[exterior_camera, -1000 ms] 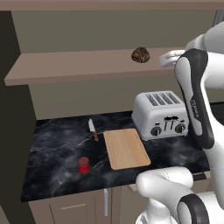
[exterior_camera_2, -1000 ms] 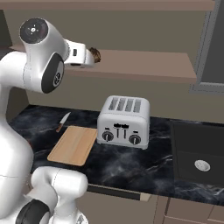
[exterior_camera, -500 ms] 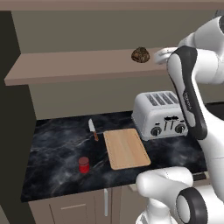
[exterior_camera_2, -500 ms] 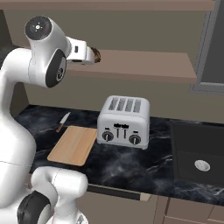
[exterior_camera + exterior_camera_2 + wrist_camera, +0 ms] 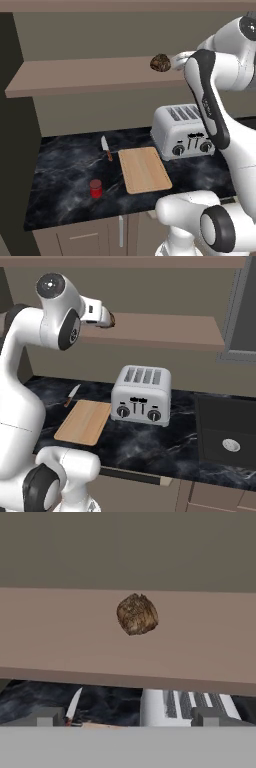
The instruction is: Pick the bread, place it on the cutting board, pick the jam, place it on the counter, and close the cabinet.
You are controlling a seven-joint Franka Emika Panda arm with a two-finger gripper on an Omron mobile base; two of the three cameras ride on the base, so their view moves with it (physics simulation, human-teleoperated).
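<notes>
One risk: the claw [image 5: 173, 62], jaws apart beside the bread [image 5: 160, 62] on the cabinet shelf [image 5: 75, 75], may nudge the round loaf off the edge.

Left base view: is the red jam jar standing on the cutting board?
No, the jam stands on the counter, apart from the cutting board and to its left.

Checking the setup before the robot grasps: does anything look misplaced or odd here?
The small red jam jar already stands on the black marble counter, not in the cabinet. Otherwise nothing: the dark brown loaf sits on the brown shelf.
</notes>
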